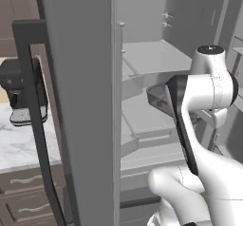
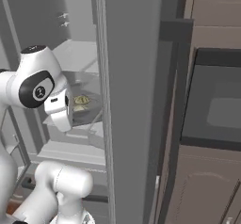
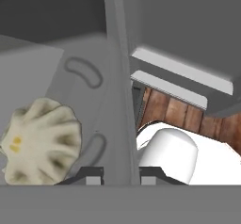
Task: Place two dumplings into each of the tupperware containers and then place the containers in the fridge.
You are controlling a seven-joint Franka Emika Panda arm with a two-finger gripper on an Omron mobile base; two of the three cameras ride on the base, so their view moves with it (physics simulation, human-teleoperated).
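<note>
Grey steel fridge panels frame the scene, with smooth pale grey inner shelves behind the open door. At 9 o'clock in the left base view a marbled white worktop carries a dark appliance. At 3 o'clock in the right base view sits a dark built-in microwave in brown cabinetry.

The dark grey tupperware container, a shallow tray with rounded corners, is inside the fridge above a shelf. It contains dumplings: beige, pleated lumps.

In the hand view one wrinkled dumpling lies at 8 o'clock. The tool is clenched on the container's thin grey wall.
</note>
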